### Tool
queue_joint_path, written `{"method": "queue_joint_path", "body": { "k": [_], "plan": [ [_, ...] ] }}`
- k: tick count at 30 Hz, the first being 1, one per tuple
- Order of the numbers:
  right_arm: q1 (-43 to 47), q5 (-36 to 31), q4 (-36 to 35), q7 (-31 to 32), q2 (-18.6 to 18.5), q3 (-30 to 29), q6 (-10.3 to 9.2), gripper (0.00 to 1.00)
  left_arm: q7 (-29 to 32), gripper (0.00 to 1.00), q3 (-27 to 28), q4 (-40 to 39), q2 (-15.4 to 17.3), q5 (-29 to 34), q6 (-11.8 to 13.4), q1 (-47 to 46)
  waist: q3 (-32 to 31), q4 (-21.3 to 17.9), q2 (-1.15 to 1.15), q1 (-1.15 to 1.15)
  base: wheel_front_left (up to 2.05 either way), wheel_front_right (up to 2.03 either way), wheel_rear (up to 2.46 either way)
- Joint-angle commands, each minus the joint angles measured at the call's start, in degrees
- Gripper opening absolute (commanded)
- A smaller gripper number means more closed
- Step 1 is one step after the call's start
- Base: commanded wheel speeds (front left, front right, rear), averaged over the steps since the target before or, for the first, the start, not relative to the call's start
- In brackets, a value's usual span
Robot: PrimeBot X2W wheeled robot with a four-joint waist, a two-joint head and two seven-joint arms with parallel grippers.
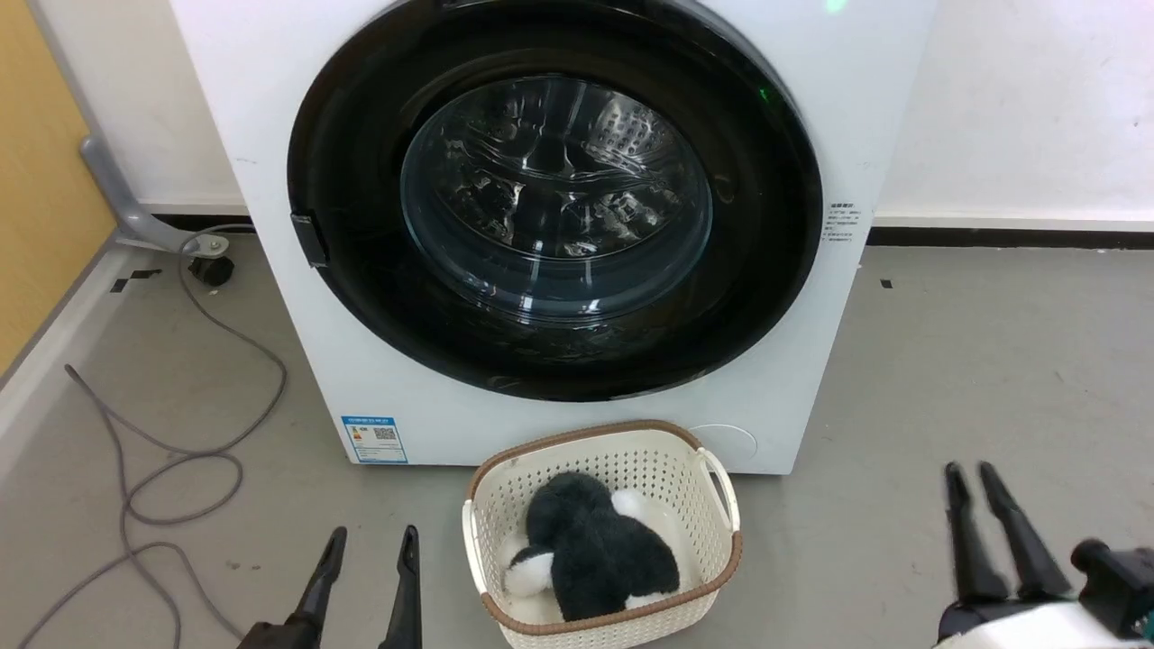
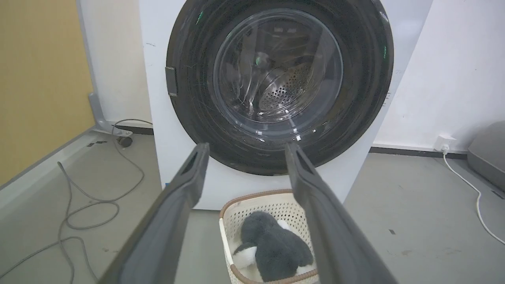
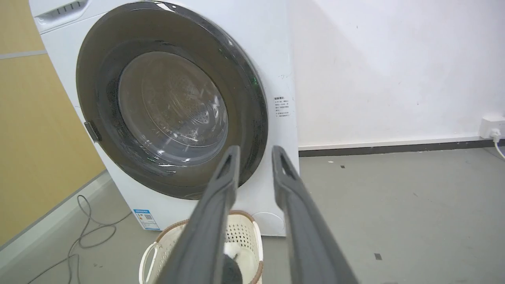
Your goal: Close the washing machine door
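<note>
The white washing machine [image 1: 270,81] [image 2: 158,102] [image 3: 272,51] stands ahead on the floor. Its round black door [image 1: 554,198] [image 2: 280,83] [image 3: 171,100] lies flat against the front, the glass bowl window showing the steel drum behind. The door's handle tab [image 1: 308,239] is on its left edge. My left gripper [image 1: 370,541] [image 2: 244,150] hovers open at the lower left, well short of the machine. At the lower right my right gripper [image 1: 969,473] [image 3: 255,152] is also open with a narrower gap. Neither touches the door.
A cream perforated basket [image 1: 712,469] [image 2: 236,213] [image 3: 246,232] with a dark grey and white plush toy [image 1: 595,550] sits on the floor right in front of the machine, between my grippers. Grey cables [image 1: 180,451] loop on the floor at the left. A wall socket [image 2: 444,142] is at the right.
</note>
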Motion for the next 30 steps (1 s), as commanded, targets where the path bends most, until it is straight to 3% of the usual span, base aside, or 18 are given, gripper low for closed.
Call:
{"method": "queue_joint_path", "body": {
  "k": [1, 22, 23, 30],
  "plan": [
    [1.0, -0.45, -0.73, 0.12, 0.61, -0.2, -0.03, 1.0, -0.3, 1.0, -0.02, 0.17, 0.05, -0.57, 0.28, 0.75, 0.01, -0.08, 0.0, 0.01, 0.0, 0.0, 0.0],
    [2.94, -1.36, -0.49, 0.1, 1.66, 0.78, -0.03, 1.0, -0.3, 1.0, -0.38, 1.29, 0.05, -0.22, 0.26, 0.3, 0.33, 0.07, 0.0, 0.01, 0.0, 0.0, 0.0],
    [2.16, -1.53, -0.6, 0.2, 1.32, 0.75, 0.01, 0.0, 0.05, 0.0, -0.46, 1.36, 0.0, -0.22, -0.01, 0.24, 0.31, 0.06, 0.0, 0.01, 0.0, 0.0, 0.0],
    [1.96, -1.89, -0.61, 0.45, 1.32, 0.8, 0.01, 0.0, 0.55, 0.0, -0.36, 1.28, -0.01, 0.07, 0.01, -0.04, 0.44, 0.06, 0.0, 0.01, 0.0, 0.0, 0.0]
  ]
}}
